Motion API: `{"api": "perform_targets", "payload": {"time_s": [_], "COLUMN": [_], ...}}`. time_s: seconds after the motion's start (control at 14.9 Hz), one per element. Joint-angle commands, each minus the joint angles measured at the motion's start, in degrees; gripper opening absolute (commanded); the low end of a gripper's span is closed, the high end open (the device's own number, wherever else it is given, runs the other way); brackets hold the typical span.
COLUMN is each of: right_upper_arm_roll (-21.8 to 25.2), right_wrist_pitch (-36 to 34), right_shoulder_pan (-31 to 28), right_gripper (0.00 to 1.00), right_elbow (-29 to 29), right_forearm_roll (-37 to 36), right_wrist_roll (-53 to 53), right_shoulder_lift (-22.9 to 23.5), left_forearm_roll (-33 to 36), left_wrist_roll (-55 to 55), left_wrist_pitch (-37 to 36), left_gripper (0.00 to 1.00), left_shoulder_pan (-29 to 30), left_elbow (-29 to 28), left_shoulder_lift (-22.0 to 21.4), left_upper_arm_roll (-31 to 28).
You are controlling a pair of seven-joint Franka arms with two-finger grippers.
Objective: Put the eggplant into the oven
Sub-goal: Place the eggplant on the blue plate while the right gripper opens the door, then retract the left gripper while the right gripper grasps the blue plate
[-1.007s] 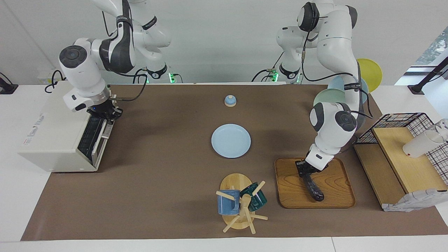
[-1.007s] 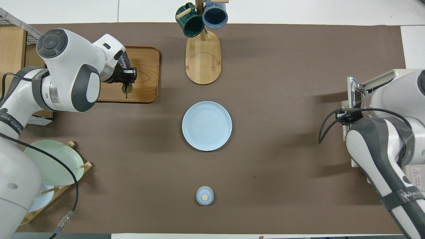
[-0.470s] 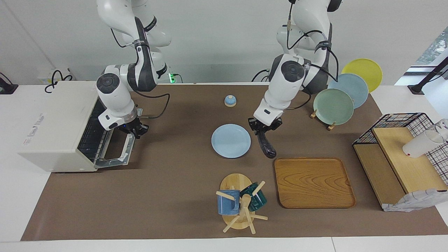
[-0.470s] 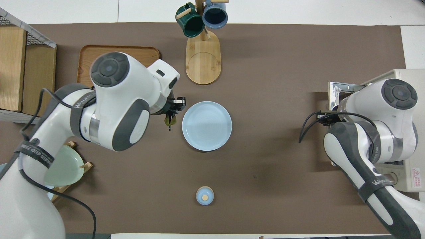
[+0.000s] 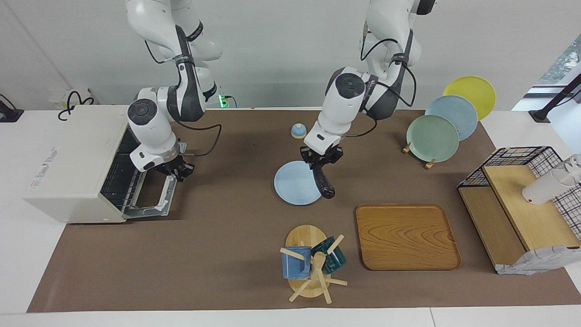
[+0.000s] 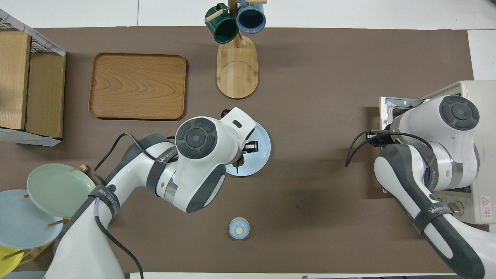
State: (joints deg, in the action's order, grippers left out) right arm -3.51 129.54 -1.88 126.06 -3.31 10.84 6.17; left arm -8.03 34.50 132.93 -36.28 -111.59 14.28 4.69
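Note:
My left gripper [image 5: 319,164] is shut on the stem end of the dark purple eggplant [image 5: 324,184]. The eggplant hangs up in the air over the edge of the light blue plate [image 5: 295,184] in the middle of the table. In the overhead view the left arm covers most of the eggplant and only its greenish stem [image 6: 238,164] shows over the plate [image 6: 263,149]. The off-white oven [image 5: 72,159] stands at the right arm's end of the table with its door [image 5: 152,200] dropped open. My right gripper [image 5: 176,170] is at the door's outer edge, by the handle.
A wooden tray [image 5: 406,236] lies farther from the robots than the plate. A mug tree [image 5: 313,265] with two mugs stands beside the tray. A small blue lidded pot [image 5: 298,131] sits nearer to the robots. A plate rack [image 5: 435,131] and a wire-and-wood shelf [image 5: 522,200] stand at the left arm's end.
My left gripper lifted the eggplant off the wooden tray and carried it toward the oven's end, to over the blue plate. My right gripper pulled the oven door down open.

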Motion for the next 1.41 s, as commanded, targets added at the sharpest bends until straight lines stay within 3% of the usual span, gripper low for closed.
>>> {"api": "perform_targets", "payload": {"time_s": [0.0,0.34,0.4,0.47,0.67,0.94,1.21,1.34], "right_upper_arm_roll": [0.61,0.17,0.17,0.17,0.17,-0.26,-2.46,-2.37], "right_wrist_pitch": [4.05,4.85,4.67,4.67,2.05,0.72,-6.2,-12.18], "right_shoulder_pan": [-1.2,1.86,3.36,4.76,9.86,11.72,20.23,27.15], "right_gripper": [0.0,0.0,0.0,0.0,0.0,0.0,0.05,0.06], "right_elbow": [1.38,1.11,0.94,0.94,-1.86,-4.24,-17.83,-30.28], "right_forearm_roll": [-0.03,0.93,0.94,0.94,1.11,1.64,3.31,2.53], "right_wrist_roll": [0.14,3.72,5.92,8.12,12.88,15.35,19.37,28.04], "right_shoulder_lift": [0.5,2.27,2.27,2.27,2.53,2.97,6.74,14.18], "left_forearm_roll": [-1.11,-1.11,-1.11,-1.11,-1.1,-1.02,-0.84,-0.41], "left_wrist_roll": [-0.13,-0.48,-0.57,-0.4,-1.01,-7.57,-18.65,-23.49], "left_wrist_pitch": [2.94,4.79,4.79,4.71,3.22,-9.75,-23.74,-27.19], "left_gripper": [0.0,0.0,0.22,0.99,1.0,1.0,1.0,1.0], "left_shoulder_pan": [-0.9,-1.69,-1.69,-1.69,-1.08,6.81,18.49,24.03], "left_elbow": [-1.17,-1.44,-1.44,-1.44,-1.17,2.94,11.64,13.85], "left_shoulder_lift": [1.01,2.59,2.6,2.6,1.55,-3.72,-4.78,-5.92], "left_upper_arm_roll": [-1.09,-1.17,-1.17,-1.17,-1.26,-1.52,-1.61,-1.61]}}
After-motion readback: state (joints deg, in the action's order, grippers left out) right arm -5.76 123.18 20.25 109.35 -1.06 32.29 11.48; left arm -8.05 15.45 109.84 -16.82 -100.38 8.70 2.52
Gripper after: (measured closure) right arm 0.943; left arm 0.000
